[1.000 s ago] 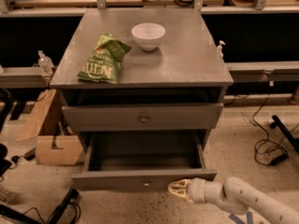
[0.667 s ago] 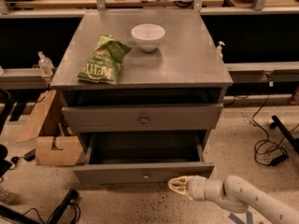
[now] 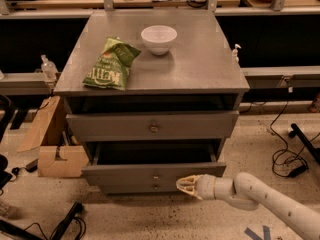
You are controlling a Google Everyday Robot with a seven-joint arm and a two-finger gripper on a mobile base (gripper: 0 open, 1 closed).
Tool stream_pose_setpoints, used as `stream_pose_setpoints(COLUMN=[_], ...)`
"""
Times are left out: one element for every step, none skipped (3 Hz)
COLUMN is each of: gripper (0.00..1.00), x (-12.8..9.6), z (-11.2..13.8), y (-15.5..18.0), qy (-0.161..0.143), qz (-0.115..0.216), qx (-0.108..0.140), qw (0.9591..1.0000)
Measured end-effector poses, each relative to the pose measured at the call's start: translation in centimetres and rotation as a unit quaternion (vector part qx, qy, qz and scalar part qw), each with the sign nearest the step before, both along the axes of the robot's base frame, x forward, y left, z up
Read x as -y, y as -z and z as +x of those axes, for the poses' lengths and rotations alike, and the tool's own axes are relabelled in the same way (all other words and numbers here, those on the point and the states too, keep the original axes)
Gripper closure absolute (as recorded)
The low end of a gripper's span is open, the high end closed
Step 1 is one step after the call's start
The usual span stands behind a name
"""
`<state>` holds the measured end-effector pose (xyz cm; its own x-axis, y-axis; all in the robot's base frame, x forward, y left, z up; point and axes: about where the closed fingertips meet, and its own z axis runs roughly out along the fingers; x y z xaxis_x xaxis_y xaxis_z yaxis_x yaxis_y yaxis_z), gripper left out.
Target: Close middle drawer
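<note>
The middle drawer (image 3: pixel 125 173) is a wide grey box with a low front panel and a small round knob (image 3: pixel 156 176). It stands pulled out a short way from the grey cabinet, under the taller drawer front with the brassy knob (image 3: pixel 154 128). My gripper (image 3: pixel 181 185) comes in from the lower right on a white arm. Its pale fingers (image 3: pixel 189 182) are drawn together, with the tips against the right part of the middle drawer's front. A narrower drawer front (image 3: pixel 130 188) sits just below.
On the cabinet top (image 3: pixel 200 64) lie a green chip bag (image 3: pixel 111 64) and a white bowl (image 3: pixel 158 38). Cardboard boxes (image 3: pixel 52 154) stand on the floor to the left. Cables (image 3: pixel 287 154) lie to the right, and dark equipment (image 3: pixel 65 221) at the lower left.
The middle drawer has slid inward and now sticks out much less. My gripper has moved with it toward the cabinet, staying against the drawer front.
</note>
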<state>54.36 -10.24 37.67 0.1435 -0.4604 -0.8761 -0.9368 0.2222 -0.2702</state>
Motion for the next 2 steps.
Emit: stream_pose_setpoints(gripper=[1.0,1.0], x=[-0.9,-1.6], z=[4.8,7.0], y=[-1.3,-1.6], qy=[-0.012,-0.019], qz=[0.0,0.0], qx=[0.021,0.028], qw=[0.9997,0.9994])
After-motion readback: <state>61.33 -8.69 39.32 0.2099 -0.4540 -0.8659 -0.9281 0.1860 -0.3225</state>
